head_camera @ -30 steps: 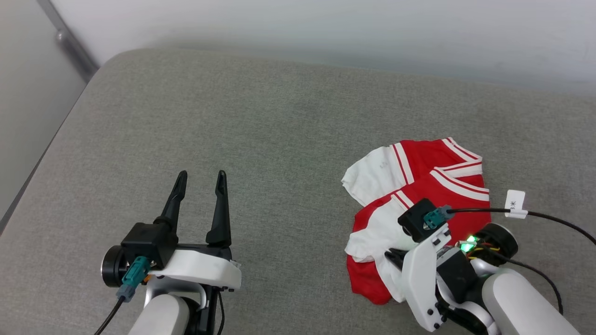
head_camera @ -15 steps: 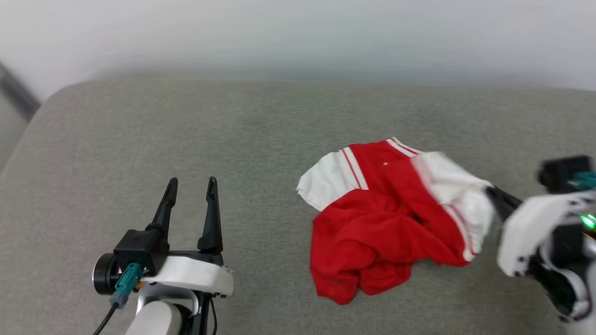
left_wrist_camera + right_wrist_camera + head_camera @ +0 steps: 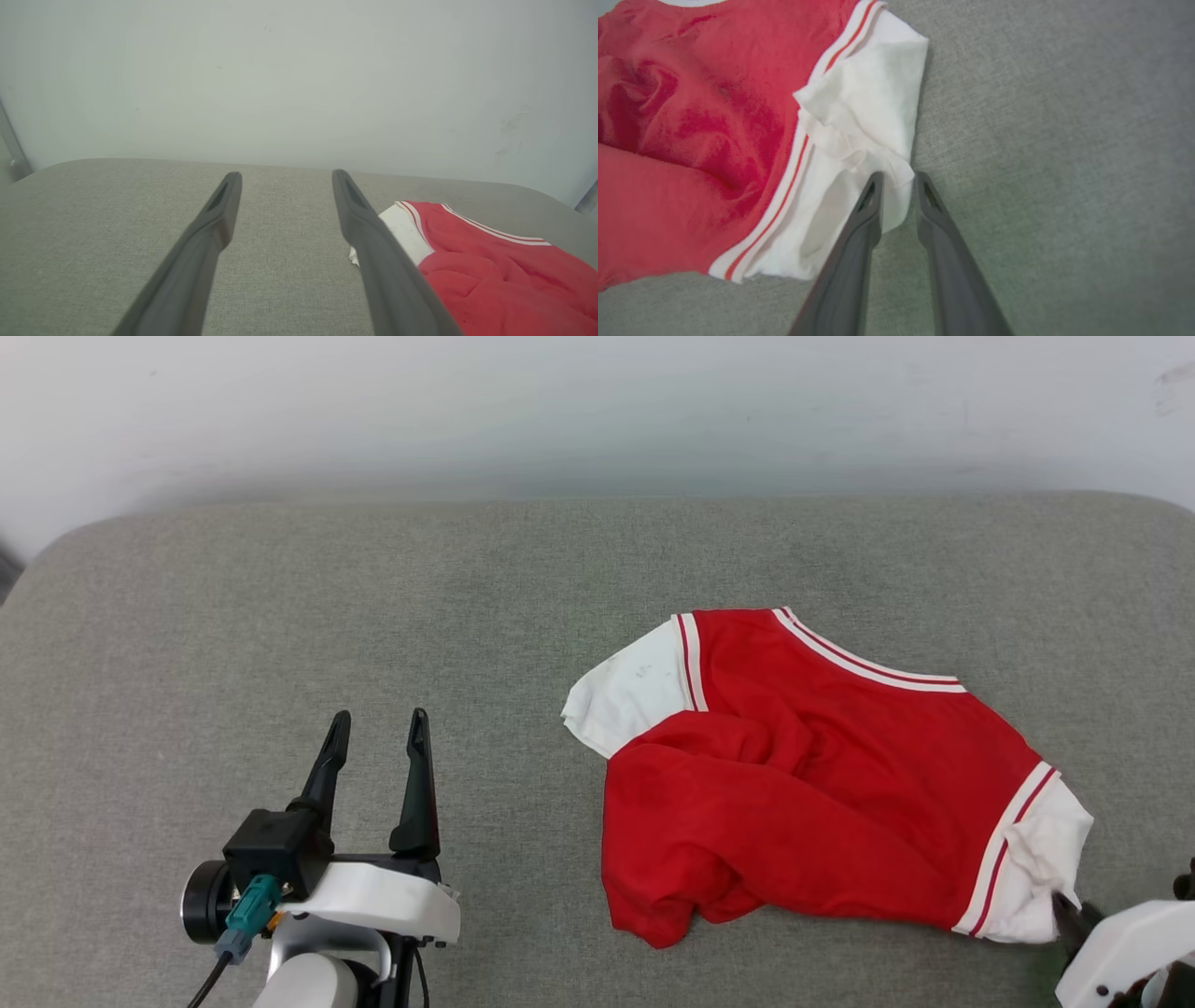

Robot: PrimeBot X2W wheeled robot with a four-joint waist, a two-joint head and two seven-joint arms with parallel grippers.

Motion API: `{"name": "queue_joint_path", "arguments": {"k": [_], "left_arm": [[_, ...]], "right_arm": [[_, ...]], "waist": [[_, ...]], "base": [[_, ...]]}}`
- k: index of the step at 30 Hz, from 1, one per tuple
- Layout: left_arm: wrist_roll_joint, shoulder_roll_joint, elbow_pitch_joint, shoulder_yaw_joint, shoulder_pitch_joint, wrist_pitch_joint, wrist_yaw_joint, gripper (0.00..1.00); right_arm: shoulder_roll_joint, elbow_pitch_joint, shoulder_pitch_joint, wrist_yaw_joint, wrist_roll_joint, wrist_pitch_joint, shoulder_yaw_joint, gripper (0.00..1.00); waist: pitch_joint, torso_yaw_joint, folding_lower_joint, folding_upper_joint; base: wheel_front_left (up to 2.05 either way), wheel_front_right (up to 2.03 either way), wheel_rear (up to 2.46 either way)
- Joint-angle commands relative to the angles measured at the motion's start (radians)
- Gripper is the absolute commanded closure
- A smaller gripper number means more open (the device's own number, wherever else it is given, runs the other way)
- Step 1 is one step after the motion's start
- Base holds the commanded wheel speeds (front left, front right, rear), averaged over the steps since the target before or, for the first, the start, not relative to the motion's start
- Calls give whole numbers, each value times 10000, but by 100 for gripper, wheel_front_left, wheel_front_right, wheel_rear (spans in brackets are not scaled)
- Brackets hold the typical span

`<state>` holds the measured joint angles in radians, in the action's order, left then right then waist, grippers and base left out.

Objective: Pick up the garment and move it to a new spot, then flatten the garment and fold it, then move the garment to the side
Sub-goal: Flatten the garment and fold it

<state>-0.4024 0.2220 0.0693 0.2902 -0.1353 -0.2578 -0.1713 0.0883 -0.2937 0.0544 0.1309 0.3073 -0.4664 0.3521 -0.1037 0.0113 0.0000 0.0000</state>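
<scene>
At the left of the head view I found the left gripper point(image 3: 379, 719) hovering over the grey padded surface point(image 3: 280, 616). Its two dark fingers were spread wide with nothing between them and pointed toward the pale wall point(image 3: 597, 411). The left wrist view confirmed this: bare grey cloth lay between the parted fingers, and the garment point(image 3: 822, 784) lay off to their right, well apart from them. The garment was on the surface right of centre, spread out but not flat. A thick fold ran across the red body and the lower hem was bunched. One white sleeve panel point(image 3: 625, 686) pointed left toward the idle gripper, and a striped red-and-white trim edge ran along the far side. I could see no numbers on the exposed face. At the far right, the second white sleeve point(image 3: 878, 93) was drawn out toward the right gripper point(image 3: 899, 177). In the right wrist view its fingers were opening to a narrow gap on the puckered corner of that sleeve, letting go of the cloth just above the surface.
</scene>
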Motion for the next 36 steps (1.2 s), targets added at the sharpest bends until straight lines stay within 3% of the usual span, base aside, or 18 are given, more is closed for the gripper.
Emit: {"name": "queue_joint_path", "arguments": {"k": [1, 7, 16, 29, 36], "left_arm": [[-45, 63, 18, -22, 95, 13, -54, 0], [-70, 80, 9, 7, 217, 64, -107, 0], [-176, 307, 39, -130, 592, 247, -295, 0], [-421, 684, -37, -249, 1013, 957, -455, 0], [-893, 825, 293, 25, 222, 2211, 64, 0]], "right_arm": [[-26, -105, 263, -3, 38, 553, -72, 0], [170, 386, 268, -3, -460, 2222, 7, 0], [0, 2667, -329, -3, -1307, 3958, -822, 0], [-379, 4999, -1890, -5, -1497, 4021, -2550, 0], [-390, 5247, -1881, -5, -1148, 3989, -2816, 0]], "waist": [[1, 11, 0, 0], [168, -107, 0, 0], [721, -175, 0, 0], [1218, 162, 0, 0], [1078, 623, 0, 0]], "base": [[0, 0, 0], [0, 0, 0], [0, 0, 0], [0, 0, 0], [0, 0, 0]]}}
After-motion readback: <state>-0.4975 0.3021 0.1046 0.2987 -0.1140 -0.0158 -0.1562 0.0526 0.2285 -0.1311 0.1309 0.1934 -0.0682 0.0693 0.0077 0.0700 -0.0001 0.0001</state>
